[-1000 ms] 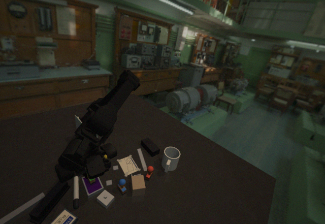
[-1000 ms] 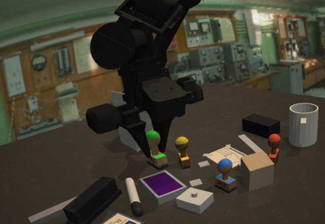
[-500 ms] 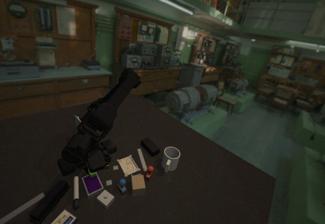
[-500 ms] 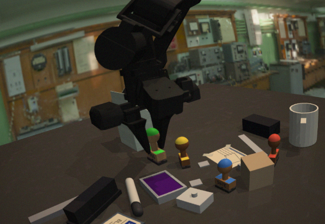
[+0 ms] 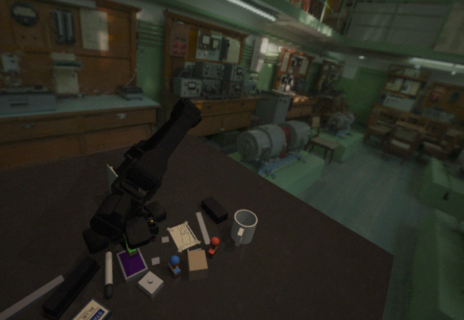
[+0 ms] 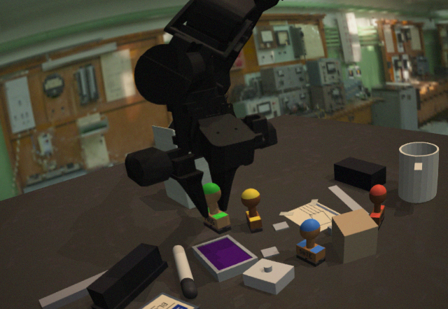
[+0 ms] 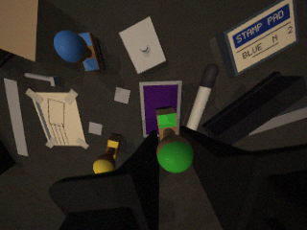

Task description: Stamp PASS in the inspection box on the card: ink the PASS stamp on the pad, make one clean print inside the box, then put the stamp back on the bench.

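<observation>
A green stamp (image 5: 130, 249) is gripped by the gripper (image 5: 131, 243) at the far edge of the purple pad (image 5: 131, 264).

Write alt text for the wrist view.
The gripper grips a green-knobbed stamp, seen from above beside the purple ink pad. To the left lie a yellow-knobbed stamp and the taped-down card.
</observation>
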You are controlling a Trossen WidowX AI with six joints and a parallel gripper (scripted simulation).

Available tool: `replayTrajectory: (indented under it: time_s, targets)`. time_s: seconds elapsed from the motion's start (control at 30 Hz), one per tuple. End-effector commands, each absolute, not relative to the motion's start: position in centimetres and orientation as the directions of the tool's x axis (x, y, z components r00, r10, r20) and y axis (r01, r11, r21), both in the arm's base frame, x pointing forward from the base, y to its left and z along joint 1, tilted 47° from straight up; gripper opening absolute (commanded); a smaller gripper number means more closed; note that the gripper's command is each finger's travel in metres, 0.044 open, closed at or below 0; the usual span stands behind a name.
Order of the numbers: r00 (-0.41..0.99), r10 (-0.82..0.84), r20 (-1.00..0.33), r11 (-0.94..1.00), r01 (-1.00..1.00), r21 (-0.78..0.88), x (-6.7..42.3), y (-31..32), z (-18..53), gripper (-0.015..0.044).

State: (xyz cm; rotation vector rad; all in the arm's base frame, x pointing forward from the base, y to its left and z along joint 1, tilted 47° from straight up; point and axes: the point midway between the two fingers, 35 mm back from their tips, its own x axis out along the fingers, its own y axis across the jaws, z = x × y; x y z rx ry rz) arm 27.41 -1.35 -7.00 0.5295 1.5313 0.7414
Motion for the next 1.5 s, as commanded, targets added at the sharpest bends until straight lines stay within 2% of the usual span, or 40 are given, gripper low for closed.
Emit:
replayTrajectory:
  time_s: [0.0, 1.47]
  targets:
    - [-0.103, 0.719, -0.688, 0.681, -0.093, 0.726, 27.4, -1.1, -7.2, 0.0]
    - [-0.103, 0.72, -0.687, 0.68, -0.096, 0.727, 27.0, 1.1, -9.2, 0.0]
